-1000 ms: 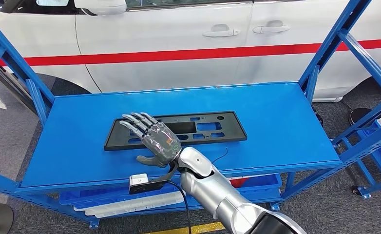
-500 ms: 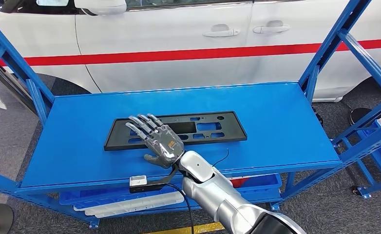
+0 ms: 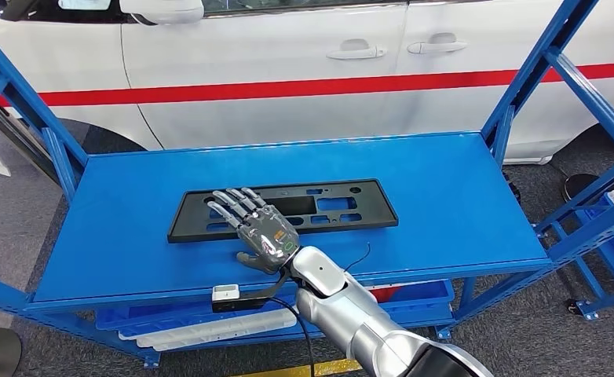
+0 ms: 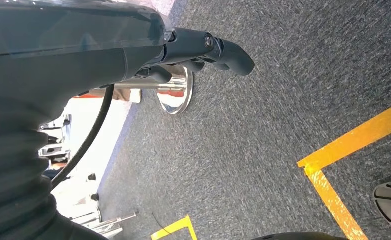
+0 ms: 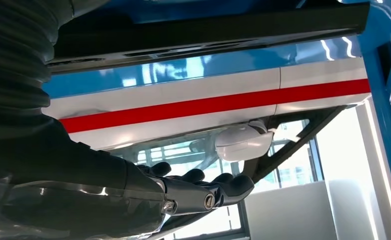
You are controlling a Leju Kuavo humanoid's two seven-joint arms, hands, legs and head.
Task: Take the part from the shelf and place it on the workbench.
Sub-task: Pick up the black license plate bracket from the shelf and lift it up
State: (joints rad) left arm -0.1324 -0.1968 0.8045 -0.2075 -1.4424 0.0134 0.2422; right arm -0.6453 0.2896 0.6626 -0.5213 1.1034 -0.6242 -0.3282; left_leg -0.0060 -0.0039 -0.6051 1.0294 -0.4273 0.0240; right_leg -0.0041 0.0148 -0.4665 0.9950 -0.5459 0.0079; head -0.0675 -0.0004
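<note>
While my right hand [image 3: 263,236] hovers over the black part [image 3: 343,206] on the shelf [image 3: 461,196], fingers [image 3: 229,203] spread and empty, I'd next lower and grip.

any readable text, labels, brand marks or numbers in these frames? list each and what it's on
None can be read.
Back of the right hand: small orange and green marks, too small to tell if they are text.
Black part on the blue shelf: no print visible.
White car behind the shelf: a red stripe, no lettering.
Floor in the left wrist view: yellow tape lines, no words.
</note>
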